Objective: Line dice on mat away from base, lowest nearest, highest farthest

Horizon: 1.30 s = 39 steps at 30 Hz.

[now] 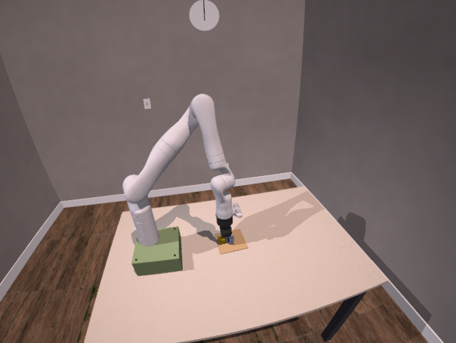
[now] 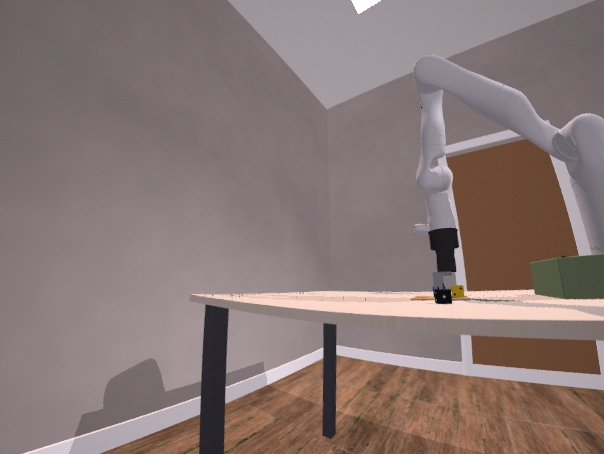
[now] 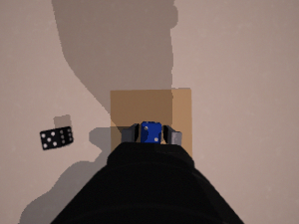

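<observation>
The blue die (image 1: 229, 240) (image 2: 435, 289) (image 3: 150, 133) sits on the mat (image 1: 238, 247) (image 2: 421, 298) (image 3: 182, 109), nearer the far edge of the worktop (image 1: 264, 283) (image 2: 350, 305) (image 3: 239, 74) than the near one, between open jaws that should go straight up so they bump nothing.

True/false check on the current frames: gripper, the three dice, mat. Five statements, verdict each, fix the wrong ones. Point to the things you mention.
1. The gripper (image 1: 228, 240) (image 3: 150, 130) is clamped shut on the blue die (image 3: 150, 132). False: it is open, a finger on either side of the die.
2. The black die (image 2: 443, 296) (image 3: 56, 138) lies off the mat (image 1: 233, 248) (image 2: 422, 298) (image 3: 181, 106). True.
3. The yellow die (image 1: 221, 240) (image 2: 457, 291) is farther from the robot's base than the blue die. False: it is nearer.
4. The blue die's top shows two pips. True.
5. All three dice are on the mat. False: the black one is on the table.
</observation>
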Available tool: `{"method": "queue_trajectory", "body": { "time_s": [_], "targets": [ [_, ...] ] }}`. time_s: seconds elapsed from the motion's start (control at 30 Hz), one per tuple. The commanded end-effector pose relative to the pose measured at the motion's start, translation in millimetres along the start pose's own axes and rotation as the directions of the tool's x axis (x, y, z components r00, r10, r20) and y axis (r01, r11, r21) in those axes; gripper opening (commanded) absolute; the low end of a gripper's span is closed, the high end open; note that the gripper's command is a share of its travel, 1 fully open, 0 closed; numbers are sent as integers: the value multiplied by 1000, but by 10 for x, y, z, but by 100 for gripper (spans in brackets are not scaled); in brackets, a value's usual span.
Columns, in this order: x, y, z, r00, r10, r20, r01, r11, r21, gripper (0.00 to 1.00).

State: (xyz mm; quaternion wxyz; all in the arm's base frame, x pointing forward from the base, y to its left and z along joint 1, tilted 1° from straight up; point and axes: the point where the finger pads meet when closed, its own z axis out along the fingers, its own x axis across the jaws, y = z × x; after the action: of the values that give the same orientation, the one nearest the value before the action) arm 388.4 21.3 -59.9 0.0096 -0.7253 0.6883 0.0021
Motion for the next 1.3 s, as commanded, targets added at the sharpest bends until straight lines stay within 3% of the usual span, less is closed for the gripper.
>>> {"method": "queue_trajectory", "body": {
  "time_s": [0.0,0.33,0.8,1.17,1.2,1.27],
  "targets": [
    [0,-5,-5,1000,0,0,0,1000,1,87],
    [0,-5,-76,1000,0,0,0,1000,1,87],
    [0,-4,-751,1000,0,0,0,1000,1,87],
    [0,-4,-905,1000,0,0,0,1000,1,87],
    [0,-4,-905,1000,0,0,0,1000,1,100],
    [0,-4,-905,1000,0,0,0,1000,1,100]
  ]
}}
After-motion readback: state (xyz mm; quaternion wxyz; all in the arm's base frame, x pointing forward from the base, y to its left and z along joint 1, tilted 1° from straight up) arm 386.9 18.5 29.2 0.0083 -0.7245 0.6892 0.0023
